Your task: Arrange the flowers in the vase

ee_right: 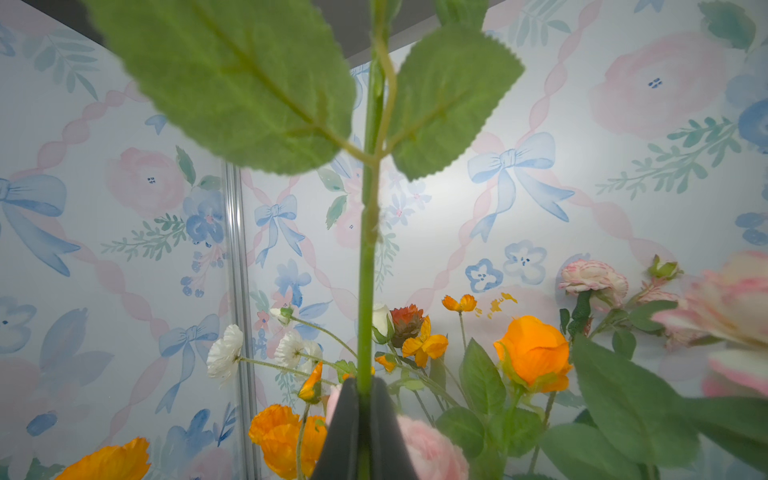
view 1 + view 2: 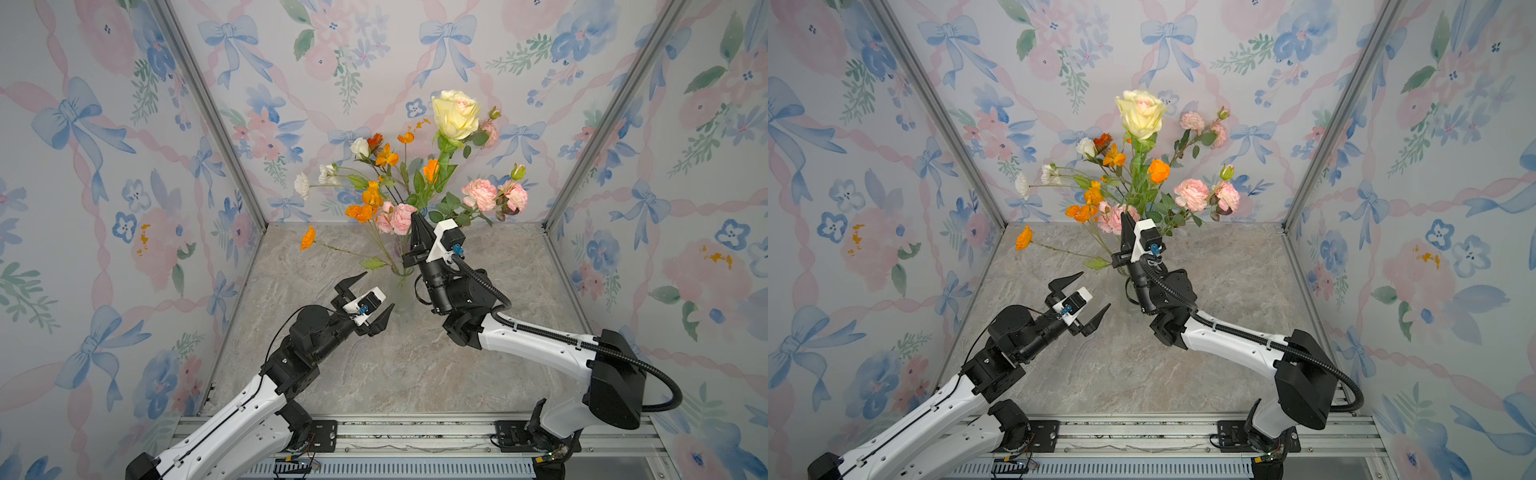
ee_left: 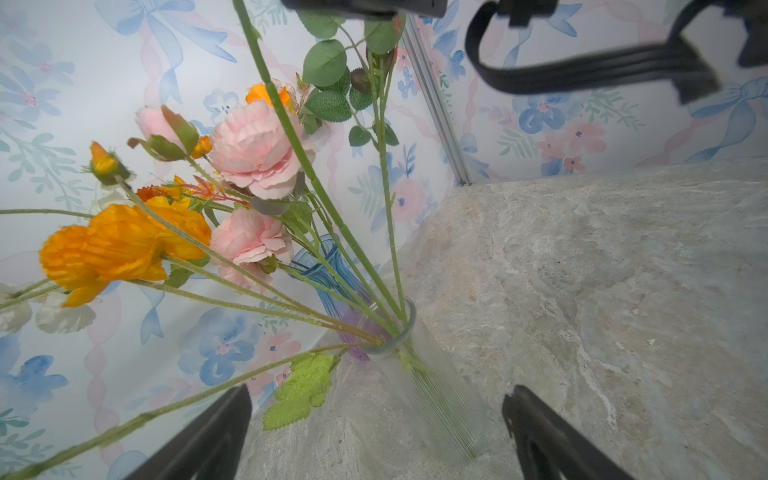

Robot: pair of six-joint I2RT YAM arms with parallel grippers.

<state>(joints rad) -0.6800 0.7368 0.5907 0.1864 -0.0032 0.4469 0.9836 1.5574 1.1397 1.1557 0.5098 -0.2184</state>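
The flowers (image 2: 372, 198) stand bunched in the clear ribbed vase (image 3: 432, 386), far middle of the stone table (image 2: 415, 365). The right claw (image 2: 417, 222) is pinched tight on the stem (image 1: 368, 257) of the pale yellow rose (image 2: 456, 114), well above the vase's mouth, the bloom rising beyond its tips. The left claw (image 2: 379, 290) gapes wide, holding nothing, just near-left of the vase.

light: bright, even, soft | shadows: faint | glare: pale patch on far wall (image 1: 536, 187) | blur: leaf (image 1: 232, 83), pink bloom (image 1: 731, 299) | edges: bowed
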